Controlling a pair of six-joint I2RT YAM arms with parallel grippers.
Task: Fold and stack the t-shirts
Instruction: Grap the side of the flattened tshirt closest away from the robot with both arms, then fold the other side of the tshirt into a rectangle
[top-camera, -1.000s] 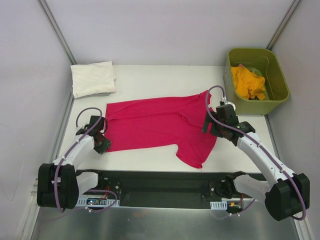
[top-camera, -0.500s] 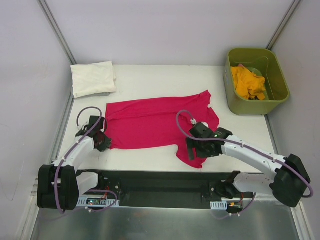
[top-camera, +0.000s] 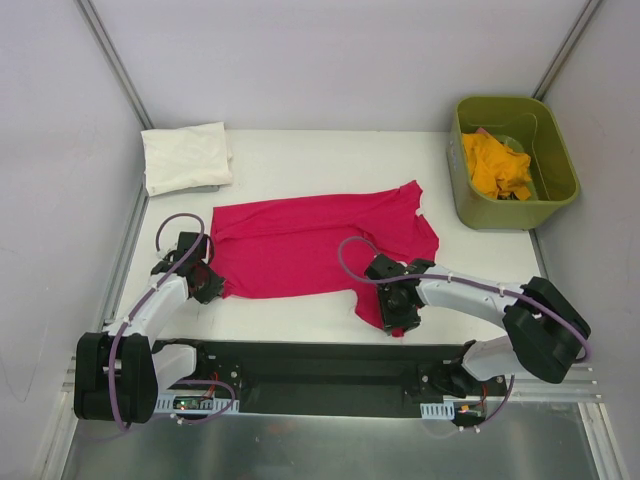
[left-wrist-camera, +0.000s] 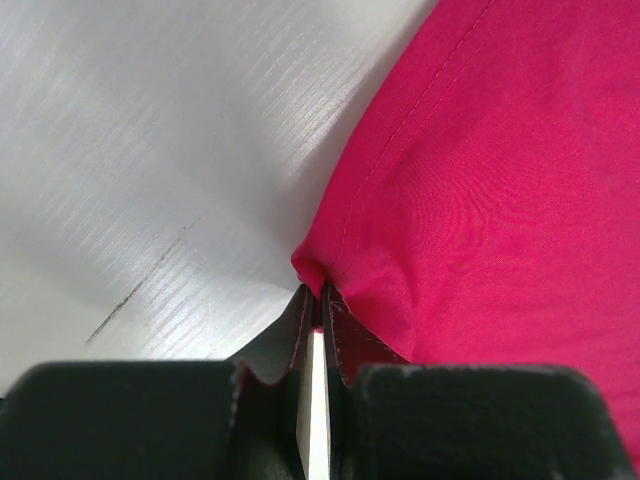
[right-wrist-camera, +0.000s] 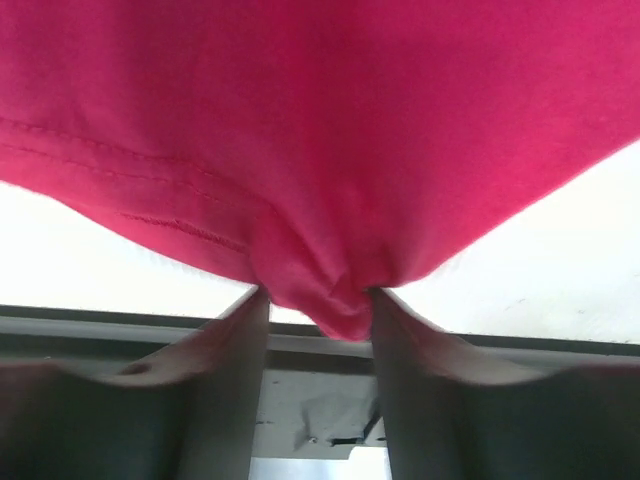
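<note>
Currently the pink shirt (top-camera: 300, 245) lies spread on the bench (top-camera: 330, 160). The left end effector (top-camera: 207, 285) pinches its hem corner and the right end effector (top-camera: 398, 305) clamps a bunched sleeve edge. Either thin bite may slip when lifted.

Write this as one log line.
left gripper: shut on pink shirt edge | right gripper: pinching its near sleeve | white shirt: folded | orange shirt: in bin

1 high rear camera looks down; 2 wrist cameras hug edges of the magenta-pink shirt (top-camera: 300, 245).
</note>
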